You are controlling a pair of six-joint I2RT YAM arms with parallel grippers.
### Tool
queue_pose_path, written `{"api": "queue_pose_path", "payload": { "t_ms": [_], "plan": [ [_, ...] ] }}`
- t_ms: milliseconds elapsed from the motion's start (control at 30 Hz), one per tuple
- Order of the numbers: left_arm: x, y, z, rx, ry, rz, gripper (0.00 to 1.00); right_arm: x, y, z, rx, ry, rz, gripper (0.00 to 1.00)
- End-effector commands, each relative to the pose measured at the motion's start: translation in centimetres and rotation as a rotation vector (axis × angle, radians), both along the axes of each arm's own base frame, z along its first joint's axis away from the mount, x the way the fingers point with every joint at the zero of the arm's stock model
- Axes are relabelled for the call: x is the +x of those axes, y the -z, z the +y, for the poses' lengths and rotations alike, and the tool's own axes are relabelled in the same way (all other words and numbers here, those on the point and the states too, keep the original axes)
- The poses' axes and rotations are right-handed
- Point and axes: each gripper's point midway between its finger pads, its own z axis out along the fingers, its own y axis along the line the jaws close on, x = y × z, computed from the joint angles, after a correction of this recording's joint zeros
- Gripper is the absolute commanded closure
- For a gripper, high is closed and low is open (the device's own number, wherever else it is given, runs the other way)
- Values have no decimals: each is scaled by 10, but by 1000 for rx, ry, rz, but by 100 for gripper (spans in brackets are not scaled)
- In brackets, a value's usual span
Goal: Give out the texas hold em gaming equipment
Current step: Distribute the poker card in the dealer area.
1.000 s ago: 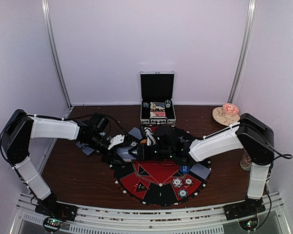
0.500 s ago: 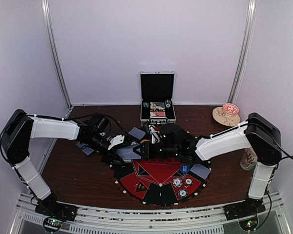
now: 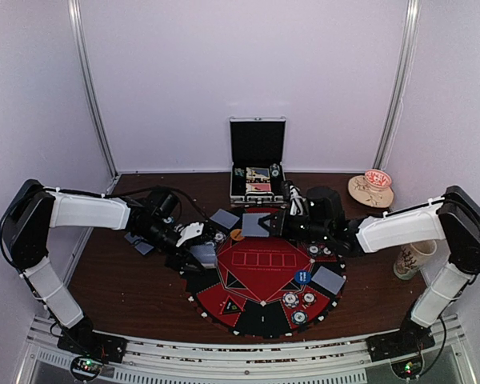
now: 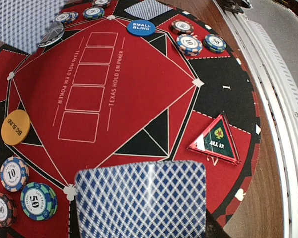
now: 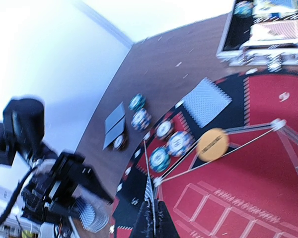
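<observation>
My left gripper [image 3: 200, 250] is shut on a deck of blue-diamond-backed playing cards [image 4: 141, 198] at the left edge of the round red-and-black poker mat [image 3: 264, 268]. My right gripper [image 3: 269, 224] is shut on one playing card [image 3: 254, 224], held above the mat's far edge; in the right wrist view that card [image 5: 150, 191] is edge-on between the shut fingers. Poker chips [image 4: 38, 201] lie by the orange big-blind disc [image 4: 16, 127]. More chips [image 3: 290, 300] sit near the blue small-blind disc [image 3: 302, 277].
An open metal case [image 3: 258, 168] stands at the back centre. A tan dish [image 3: 372, 188] and a patterned mug [image 3: 412, 258] are at the right. Dealt cards lie at the back left [image 3: 222, 218], left [image 3: 140, 242] and right [image 3: 328, 280]. A triangular all-in marker [image 4: 216, 141] lies on the mat.
My right gripper has drawn away from the deck with one card, moving back and right towards the case. The left arm has stayed still with the deck.
</observation>
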Motion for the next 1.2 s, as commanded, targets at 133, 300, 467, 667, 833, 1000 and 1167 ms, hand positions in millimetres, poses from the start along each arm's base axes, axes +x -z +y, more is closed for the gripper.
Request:
{"api": "queue_pose_path", "payload": {
  "t_ms": [133, 300, 467, 667, 833, 1000, 1167],
  "plan": [
    [-1, -6, -6, -35, 29, -6, 55, 69, 5, -73, -44, 234, 17, 100],
    [-1, -6, -6, -35, 30, -7, 55, 106, 18, -102, -60, 312, 53, 100],
    [-2, -5, -5, -33, 29, -7, 55, 137, 41, -124, -77, 354, 110, 100],
    [-2, -6, -5, -33, 33, -7, 55, 160, 77, -149, -77, 383, 187, 100],
    [-2, -5, -5, -31, 32, -6, 55, 163, 103, -155, -63, 364, 241, 100],
    [-1, -4, -5, -30, 31, -6, 55, 159, 108, -152, -48, 335, 252, 100],
    [-2, -4, -5, -29, 31, -5, 55, 156, 111, -152, -69, 328, 261, 100]
  ]
}}
